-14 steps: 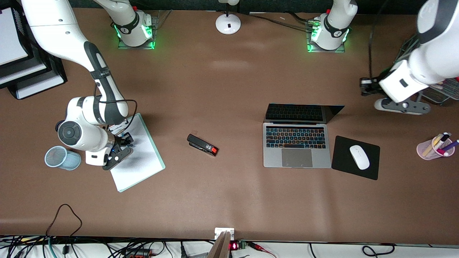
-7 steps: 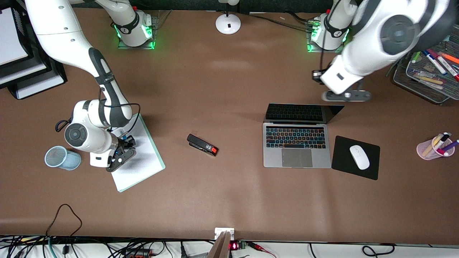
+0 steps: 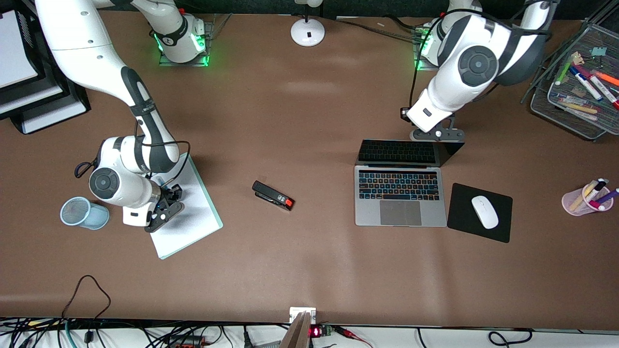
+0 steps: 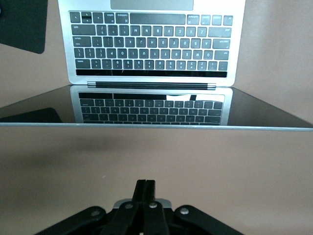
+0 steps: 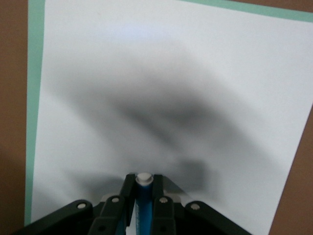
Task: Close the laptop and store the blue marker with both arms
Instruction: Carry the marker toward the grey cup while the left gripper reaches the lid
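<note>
The silver-grey laptop (image 3: 400,193) sits open, its dark screen (image 3: 401,152) tilted toward the robots' bases. In the left wrist view the laptop (image 4: 151,44) faces me with its screen edge (image 4: 156,126) across the middle. My left gripper (image 3: 437,134) is shut and empty, just above the screen's top edge; its fingers (image 4: 145,188) press together. My right gripper (image 3: 167,195) is over the white paper pad (image 3: 186,205), shut on the blue marker (image 5: 144,205), whose white end (image 5: 144,178) sticks out between the fingers.
A light-blue mesh cup (image 3: 83,212) lies beside the pad toward the right arm's end. A black stapler (image 3: 273,195) lies mid-table. A black mouse pad (image 3: 459,222) with a white mouse (image 3: 484,211), a pink pen cup (image 3: 585,199), a mesh tray of markers (image 3: 578,92) and a lamp base (image 3: 307,32) stand around.
My left arm has swung in from the marker tray's end to just above the laptop screen's top edge. My right gripper has shifted slightly over the pad with the marker.
</note>
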Available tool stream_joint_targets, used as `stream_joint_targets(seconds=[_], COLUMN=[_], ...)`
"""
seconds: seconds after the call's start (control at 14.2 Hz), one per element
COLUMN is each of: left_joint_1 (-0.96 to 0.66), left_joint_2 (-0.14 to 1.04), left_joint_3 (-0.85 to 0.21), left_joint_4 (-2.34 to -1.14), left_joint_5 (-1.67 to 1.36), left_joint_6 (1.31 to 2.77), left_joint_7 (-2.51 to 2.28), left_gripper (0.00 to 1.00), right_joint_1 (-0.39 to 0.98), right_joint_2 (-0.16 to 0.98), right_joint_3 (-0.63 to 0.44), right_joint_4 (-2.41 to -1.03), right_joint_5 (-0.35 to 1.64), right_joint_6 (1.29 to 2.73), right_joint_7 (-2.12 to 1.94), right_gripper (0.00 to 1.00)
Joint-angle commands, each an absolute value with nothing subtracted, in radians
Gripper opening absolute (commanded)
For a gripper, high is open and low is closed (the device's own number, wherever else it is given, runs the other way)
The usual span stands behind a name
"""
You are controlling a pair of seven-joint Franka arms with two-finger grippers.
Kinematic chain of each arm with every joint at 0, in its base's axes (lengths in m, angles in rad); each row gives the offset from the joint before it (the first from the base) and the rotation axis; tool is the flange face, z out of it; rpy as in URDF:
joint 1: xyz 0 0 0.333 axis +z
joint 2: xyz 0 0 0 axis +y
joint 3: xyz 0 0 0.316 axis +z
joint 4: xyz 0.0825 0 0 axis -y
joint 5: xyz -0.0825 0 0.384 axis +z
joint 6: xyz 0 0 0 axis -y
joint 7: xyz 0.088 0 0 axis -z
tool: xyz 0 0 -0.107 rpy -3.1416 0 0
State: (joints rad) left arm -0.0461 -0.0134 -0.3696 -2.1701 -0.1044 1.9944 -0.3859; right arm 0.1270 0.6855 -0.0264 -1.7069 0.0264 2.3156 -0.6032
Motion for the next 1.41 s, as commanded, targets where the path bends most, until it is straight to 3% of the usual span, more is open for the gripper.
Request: stream_joint_targets(seconds=[0.0, 0.21, 0.42, 0.78, 1.34], left_joint_1=[-0.031, -0.002, 0.015, 0.052, 0.054], left_joint_2=[-0.063, -0.011, 0.021, 0.130, 0.339], left_joint_3=[-0.385, -0.383, -0.377, -0.379, -0.364], left_joint_4=[-2.264, -2.261, -2.253, -2.125, -2.014], left_joint_5=[-0.120, -0.109, -0.104, -0.025, -0.018], left_joint_6=[2.115, 2.238, 2.334, 2.350, 2.503], left_joint_7=[-0.384, -0.364, -0.281, -0.244, -0.242], left_gripper=[0.01, 0.00, 0.00, 0.00, 0.00], right_joint_1=[0.129, 0.112, 0.054, -0.047, -0.219], right_joint_2=[0.696, 0.684, 0.684, 0.672, 0.666], right_joint_3=[-0.028, -0.034, -0.028, -0.032, -0.028], right_joint_4=[-1.686, -1.612, -1.472, -1.263, -1.138], right_joint_5=[0.028, 0.029, 0.034, 0.225, 0.425], right_joint_6=[2.316, 2.266, 2.090, 1.841, 1.654], right_joint_7=[-0.597, -0.607, -0.615, -0.794, -1.052], right_gripper=[0.00, 0.00, 0.00, 0.00, 0.00])
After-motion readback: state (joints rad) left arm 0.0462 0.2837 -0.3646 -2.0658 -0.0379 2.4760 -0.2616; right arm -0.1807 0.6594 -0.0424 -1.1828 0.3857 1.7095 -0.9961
